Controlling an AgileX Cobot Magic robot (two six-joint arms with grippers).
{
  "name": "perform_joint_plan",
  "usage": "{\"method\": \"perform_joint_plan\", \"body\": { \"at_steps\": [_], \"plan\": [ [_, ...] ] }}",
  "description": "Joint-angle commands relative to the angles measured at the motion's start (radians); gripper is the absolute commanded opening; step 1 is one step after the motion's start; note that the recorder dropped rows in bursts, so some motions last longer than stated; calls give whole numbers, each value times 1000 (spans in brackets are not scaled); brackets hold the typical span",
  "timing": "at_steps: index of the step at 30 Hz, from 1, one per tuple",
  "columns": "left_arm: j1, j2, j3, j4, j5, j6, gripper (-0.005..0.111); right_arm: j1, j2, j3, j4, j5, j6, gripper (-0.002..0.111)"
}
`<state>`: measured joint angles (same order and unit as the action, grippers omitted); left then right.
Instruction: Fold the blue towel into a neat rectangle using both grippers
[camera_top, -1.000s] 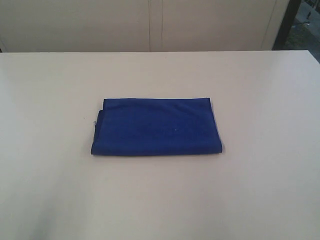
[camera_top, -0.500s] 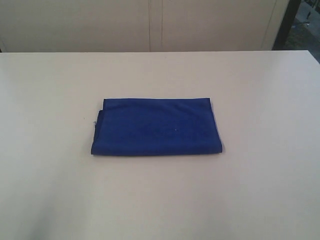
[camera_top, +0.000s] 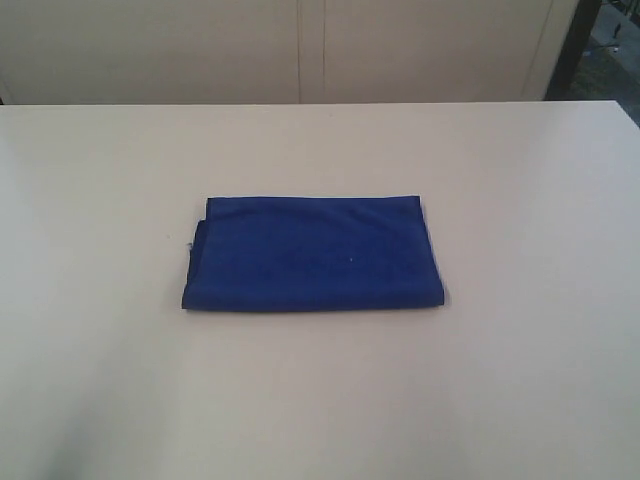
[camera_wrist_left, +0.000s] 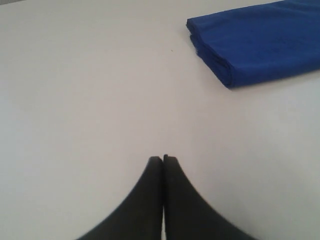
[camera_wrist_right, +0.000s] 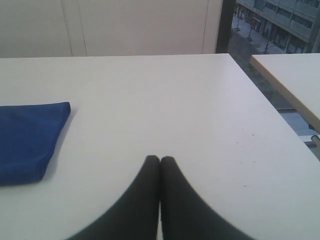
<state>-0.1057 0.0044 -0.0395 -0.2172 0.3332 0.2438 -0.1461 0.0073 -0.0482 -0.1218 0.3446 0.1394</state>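
The blue towel (camera_top: 312, 254) lies flat on a pale table (camera_top: 500, 400), with bare tabletop showing on every side of it. It is already folded into a compact rectangle several layers thick. The left wrist view shows those layers stacked at one short end.

Neither gripper touches the cloth. The left gripper (camera_wrist_left: 163, 159) hangs over bare tabletop well apart from the towel, off the corner with the stacked layers. Its black jaws are pressed together and hold nothing. The right gripper (camera_wrist_right: 160, 159) hangs over bare tabletop well apart from the towel's opposite end. Its jaws are likewise pressed tight and empty.

Judged from the cloth's shape, the folding looks done or very nearly so. The long edges run straight and the corners sit roughly square. On the left in the exterior view, a lower layer juts slightly past the top one and a loose thread (camera_top: 188, 243) pokes out there. Squaring that end may be the only work left, if any is.

No box, tray, basket or other container appears in any view, so nothing is held in one. Beyond the towel stand light cabinet panels (camera_top: 300, 50). A second table (camera_wrist_right: 295, 80) shows in the right wrist view, well away from the towel.
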Motion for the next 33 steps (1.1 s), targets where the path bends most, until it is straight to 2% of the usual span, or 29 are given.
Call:
{"method": "perform_joint_plan", "body": {
  "at_steps": [1, 8, 11, 21, 33],
  "plan": [
    [1, -4, 29, 137, -5, 0, 0, -5, -4, 3, -9, 0, -6, 0],
    [1, -4, 39, 135, -104, -2, 0, -5, -4, 3, -9, 0, -6, 0],
    [1, -4, 39, 110, -102, -8, 0, -5, -4, 3, -9, -1, 2, 0],
    [1, -4, 39, 106, -102, -198, 0, -5, -4, 3, -9, -1, 12, 0],
    [1, -4, 39, 110, -102, -219, 0, -5, -4, 3, -9, -1, 12, 0]
  ]
}}
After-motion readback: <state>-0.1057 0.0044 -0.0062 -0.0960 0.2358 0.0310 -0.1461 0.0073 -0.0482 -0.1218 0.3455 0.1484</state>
